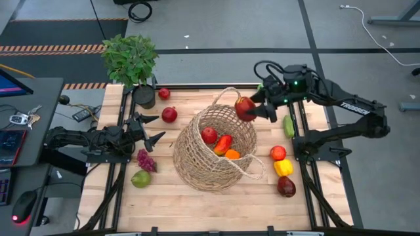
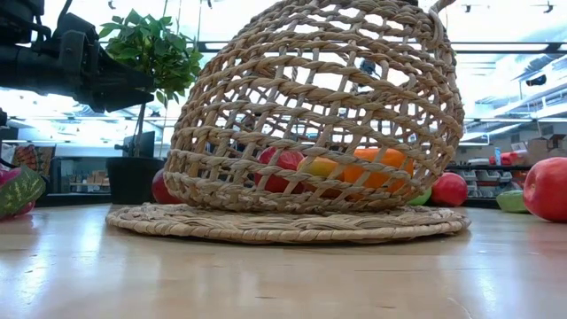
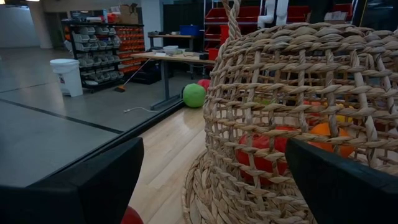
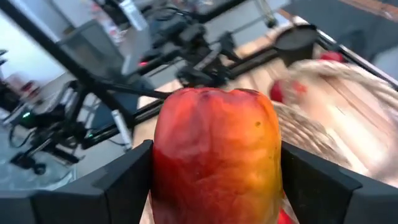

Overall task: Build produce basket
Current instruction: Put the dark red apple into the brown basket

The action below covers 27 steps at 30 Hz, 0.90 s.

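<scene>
The tan wicker basket (image 1: 215, 152) stands upright in the table's middle with a red, an orange-red and an orange piece inside (image 1: 223, 145). My right gripper (image 1: 257, 109) hangs above the basket's far right rim, shut on a red-orange fruit (image 1: 245, 108). My left gripper (image 1: 156, 128) stays open, level, left of the basket, pointing at its wall (image 3: 280, 124). Loose produce lies around: two red pieces (image 1: 167, 108) at the far left, purple grapes (image 1: 146, 160) and a green pear (image 1: 140, 178) at the near left, a green piece (image 1: 289, 125), a red, a yellow and a dark red one (image 1: 283, 169) at the right. My right gripper pinches the red-orange fruit (image 4: 217, 155) between its two fingers (image 4: 127, 180), one on each side of its body. The fingers reach roughly level from the table's right. The fruit is lifted clear, above the basket's rim.
A leafy plant in a black pot (image 1: 134, 69) stands at the table's far left corner. Bare wood (image 1: 197, 206) lies along the near edge in front of the basket. A desk with a keyboard and mouse sits left of the table.
</scene>
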Tool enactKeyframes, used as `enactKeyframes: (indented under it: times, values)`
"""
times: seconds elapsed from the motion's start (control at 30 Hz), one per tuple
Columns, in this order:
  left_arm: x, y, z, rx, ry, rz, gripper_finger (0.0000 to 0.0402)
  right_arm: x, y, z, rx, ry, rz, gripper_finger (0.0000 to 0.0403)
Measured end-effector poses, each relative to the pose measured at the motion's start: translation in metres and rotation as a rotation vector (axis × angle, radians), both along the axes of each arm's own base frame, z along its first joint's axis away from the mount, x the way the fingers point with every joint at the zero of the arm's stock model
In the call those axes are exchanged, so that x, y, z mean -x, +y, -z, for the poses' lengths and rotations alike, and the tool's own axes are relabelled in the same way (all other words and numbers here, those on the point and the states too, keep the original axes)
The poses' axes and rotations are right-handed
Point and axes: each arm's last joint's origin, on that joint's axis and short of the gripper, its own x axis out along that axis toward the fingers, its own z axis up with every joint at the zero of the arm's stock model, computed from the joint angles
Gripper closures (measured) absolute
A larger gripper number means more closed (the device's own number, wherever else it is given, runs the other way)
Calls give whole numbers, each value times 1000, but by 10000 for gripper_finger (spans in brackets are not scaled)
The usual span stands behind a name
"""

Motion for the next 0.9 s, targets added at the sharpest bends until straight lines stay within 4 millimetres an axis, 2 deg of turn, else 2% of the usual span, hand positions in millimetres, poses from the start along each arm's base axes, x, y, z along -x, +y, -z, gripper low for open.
enactKeyframes:
  times: [0.27, 0.6, 0.73, 0.9]
  values:
    - [0, 0, 0, 0, 0, 0, 4, -6, 18, -6, 55, -71, -102, 82]
    - [0, 0, 0, 0, 0, 0, 4, -9, 29, -9, 114, -112, -158, 82]
    - [0, 0, 0, 0, 0, 0, 4, -15, 34, -5, 274, -109, -178, 82]
    - [0, 0, 0, 0, 0, 0, 4, -33, 44, 6, 594, -113, -339, 82]
